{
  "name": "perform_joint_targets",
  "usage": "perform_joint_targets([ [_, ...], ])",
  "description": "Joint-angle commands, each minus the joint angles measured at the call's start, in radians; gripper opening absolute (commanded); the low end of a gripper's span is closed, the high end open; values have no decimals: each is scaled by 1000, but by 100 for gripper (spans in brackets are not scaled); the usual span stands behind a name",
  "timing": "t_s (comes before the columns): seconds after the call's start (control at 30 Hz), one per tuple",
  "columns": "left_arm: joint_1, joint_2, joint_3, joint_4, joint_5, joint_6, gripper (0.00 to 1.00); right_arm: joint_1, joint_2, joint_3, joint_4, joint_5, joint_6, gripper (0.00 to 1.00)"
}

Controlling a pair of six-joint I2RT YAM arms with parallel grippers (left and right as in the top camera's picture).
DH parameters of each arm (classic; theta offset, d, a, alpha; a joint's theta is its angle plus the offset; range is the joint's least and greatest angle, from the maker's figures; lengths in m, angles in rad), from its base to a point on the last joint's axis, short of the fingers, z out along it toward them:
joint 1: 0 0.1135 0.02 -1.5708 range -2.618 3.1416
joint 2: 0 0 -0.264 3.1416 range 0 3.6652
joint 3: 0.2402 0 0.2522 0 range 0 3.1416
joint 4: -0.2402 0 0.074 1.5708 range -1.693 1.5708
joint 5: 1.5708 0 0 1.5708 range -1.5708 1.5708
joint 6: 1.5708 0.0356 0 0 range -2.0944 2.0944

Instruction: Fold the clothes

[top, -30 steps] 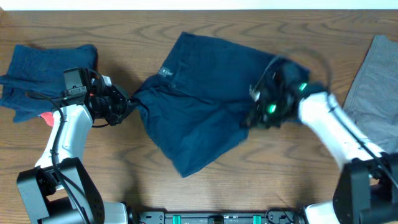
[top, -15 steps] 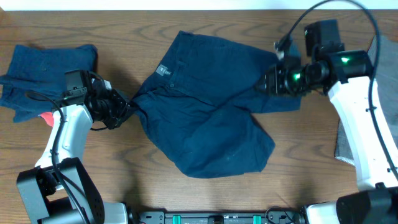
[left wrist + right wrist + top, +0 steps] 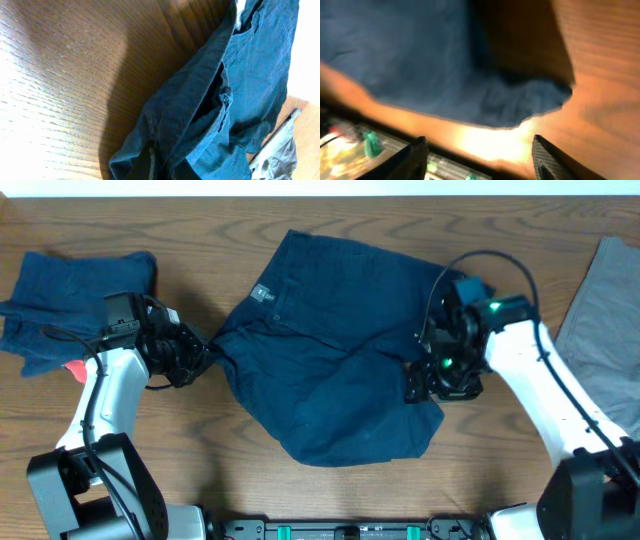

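Shorts [image 3: 330, 360] spread at middle of counter [image 3: 200, 450]. Left gripper [image 3: 203, 350], arm bent from front-left corner, pinched closed on shorts' left edge. Right gripper [image 3: 425, 385] points down over shorts' right corner, fingers wide apart, empty.

The brown wooden table [image 3: 220, 460] carries a large dark navy pair of shorts [image 3: 330, 370] spread rumpled across its middle, the small pale label [image 3: 262, 293] toward the far edge. A smaller navy piece [image 3: 60, 290] lies bunched at the far left corner with a red-orange scrap [image 3: 74, 367] showing just beside its near side. A grey piece [image 3: 600, 310] lies along the right edge, well apart from the shorts.
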Motion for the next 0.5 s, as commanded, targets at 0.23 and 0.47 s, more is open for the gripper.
perform_joint_targets([
  [0.23, 2, -9, -5, -23, -8, 10, 7, 34, 1, -338, 429, -35, 2, 25],
  [0.47, 2, -9, -12, -124, -24, 58, 7, -16, -1, -355, 303, 488, 470, 1],
])
